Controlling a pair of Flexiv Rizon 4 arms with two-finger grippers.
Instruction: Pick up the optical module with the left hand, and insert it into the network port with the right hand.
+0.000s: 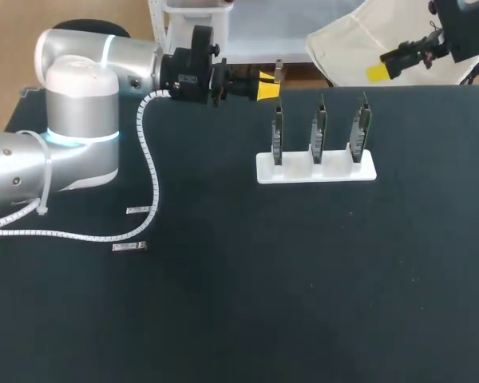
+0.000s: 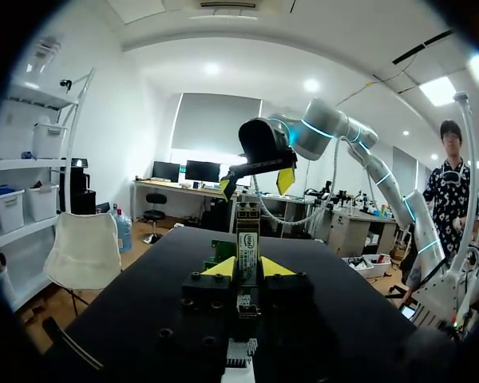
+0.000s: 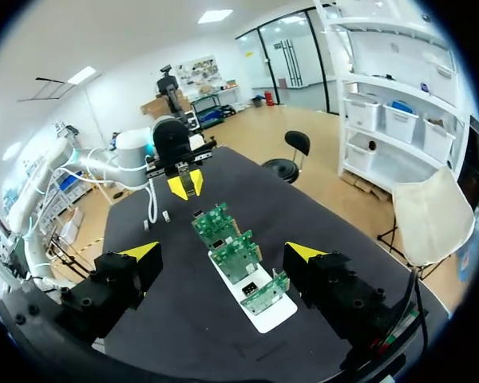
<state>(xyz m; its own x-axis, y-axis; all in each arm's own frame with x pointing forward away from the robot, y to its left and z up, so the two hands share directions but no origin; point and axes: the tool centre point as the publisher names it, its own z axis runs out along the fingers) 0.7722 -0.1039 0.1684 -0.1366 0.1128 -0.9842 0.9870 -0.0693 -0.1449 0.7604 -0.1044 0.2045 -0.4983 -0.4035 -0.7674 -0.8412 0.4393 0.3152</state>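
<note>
My left gripper [image 1: 268,86] hovers at the table's far edge, behind the left end of the board rack, shut on a slim metal optical module [image 1: 279,72]. In the left wrist view the module [image 2: 247,249] stands upright between the yellow tips. Three green network boards [image 1: 319,132] stand on edge in a white holder [image 1: 316,170]. High at the far right, my right gripper [image 1: 383,70] is open and holds nothing. In its own view the open fingers [image 3: 223,254] frame the boards [image 3: 236,257], with the left gripper [image 3: 184,183] beyond them.
Two spare optical modules [image 1: 137,209] [image 1: 129,246] lie on the black table [image 1: 239,303] at the left, near my left arm's white coiled cable [image 1: 150,159]. The table's front and right areas hold nothing else.
</note>
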